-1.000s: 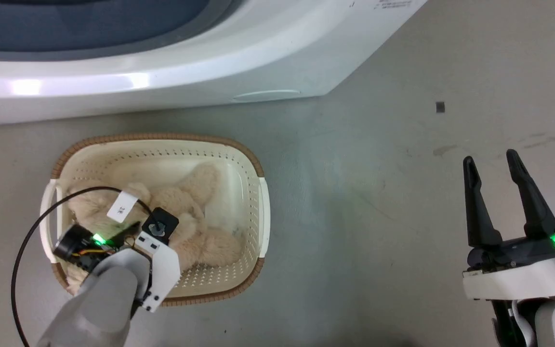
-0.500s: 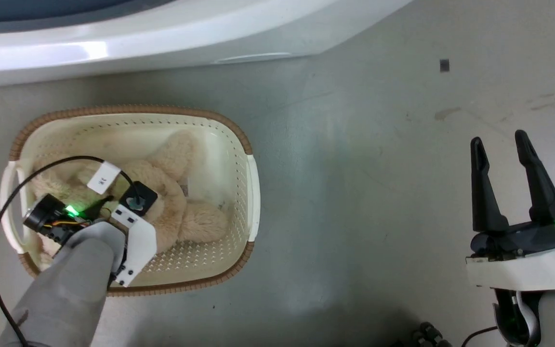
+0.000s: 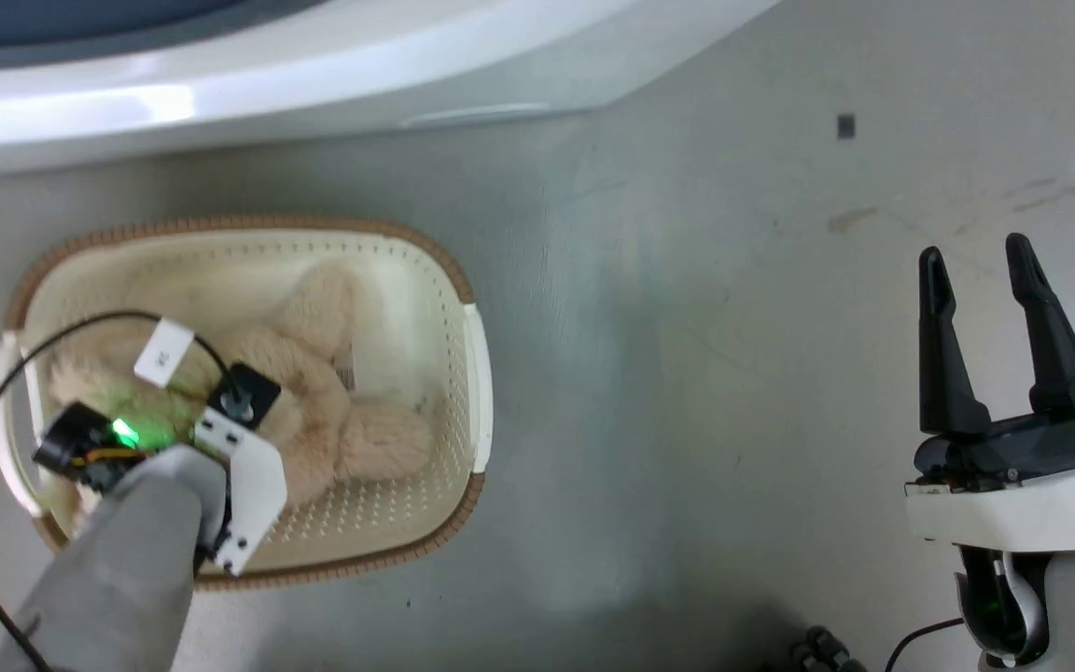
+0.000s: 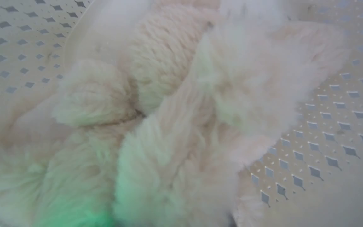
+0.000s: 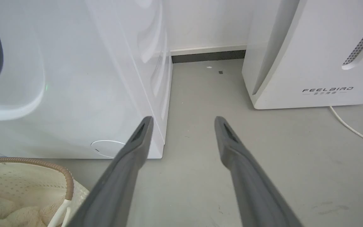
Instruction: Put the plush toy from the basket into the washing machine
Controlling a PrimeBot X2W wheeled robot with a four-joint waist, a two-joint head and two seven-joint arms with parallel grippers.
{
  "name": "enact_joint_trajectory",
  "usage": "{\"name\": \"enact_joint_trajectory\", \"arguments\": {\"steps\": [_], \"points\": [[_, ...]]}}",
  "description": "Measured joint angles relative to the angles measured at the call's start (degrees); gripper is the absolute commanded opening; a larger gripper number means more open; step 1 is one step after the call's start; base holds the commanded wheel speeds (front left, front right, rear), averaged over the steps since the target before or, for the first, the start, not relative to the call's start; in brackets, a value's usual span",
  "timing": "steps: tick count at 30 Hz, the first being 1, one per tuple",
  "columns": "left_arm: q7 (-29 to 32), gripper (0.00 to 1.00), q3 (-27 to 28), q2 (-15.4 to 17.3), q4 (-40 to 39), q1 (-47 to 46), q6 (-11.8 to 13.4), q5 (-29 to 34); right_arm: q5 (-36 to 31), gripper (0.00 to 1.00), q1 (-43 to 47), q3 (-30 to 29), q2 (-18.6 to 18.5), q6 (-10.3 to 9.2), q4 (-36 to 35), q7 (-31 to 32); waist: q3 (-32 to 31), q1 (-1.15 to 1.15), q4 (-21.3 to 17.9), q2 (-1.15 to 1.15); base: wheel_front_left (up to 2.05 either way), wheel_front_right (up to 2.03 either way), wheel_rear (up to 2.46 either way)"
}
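The cream basket (image 3: 248, 227) with its brown rim stands on the floor in front of the washing machine (image 3: 314, 84). Inside it lies the fluffy beige plush toy (image 3: 323, 383). My left gripper (image 3: 178, 420) reaches down into the basket's left half, and its fingers are buried in the fur, hidden under the wrist. In the left wrist view the shaggy plush toy (image 4: 175, 119) is very close, with the perforated basket wall (image 4: 332, 135) beside it. My right gripper (image 3: 974, 247) hovers open over bare floor far to the right, holding nothing. The right gripper (image 5: 184, 119) points at the washing machine (image 5: 74, 78) corner.
A white slanted appliance marked FEELBIRD (image 5: 310, 47) stands right of the machine, with a white cable (image 5: 354, 130) on the floor beside it. A grey floor gap runs between them. A small dark mark (image 3: 845, 126) is on the floor. Dark cabling (image 3: 827, 649) lies at the bottom edge.
The head camera has shifted, so less of the washing machine shows. My left wrist stays down in the basket on the toy. The right gripper remains open.
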Motion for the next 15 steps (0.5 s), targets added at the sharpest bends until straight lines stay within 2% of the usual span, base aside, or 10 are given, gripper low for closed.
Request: {"name": "enact_joint_trajectory", "arguments": {"steps": [7,15], "points": [[-2.55,0.00,0.52,-1.33,0.41,4.48,0.45,-1.76,-0.07,1.00,0.13,0.36,0.01,0.00,0.97,-0.01,-5.68,0.00,-0.11,0.00,0.00,0.00,0.00],[-9.57,0.00,2.05,-3.87,0.62,7.07,0.68,-5.15,-0.08,1.00,1.70,0.26,0.00,0.00,2.54,-0.01,-13.84,-0.01,0.57,0.00,0.00,0.00,0.00]]}}
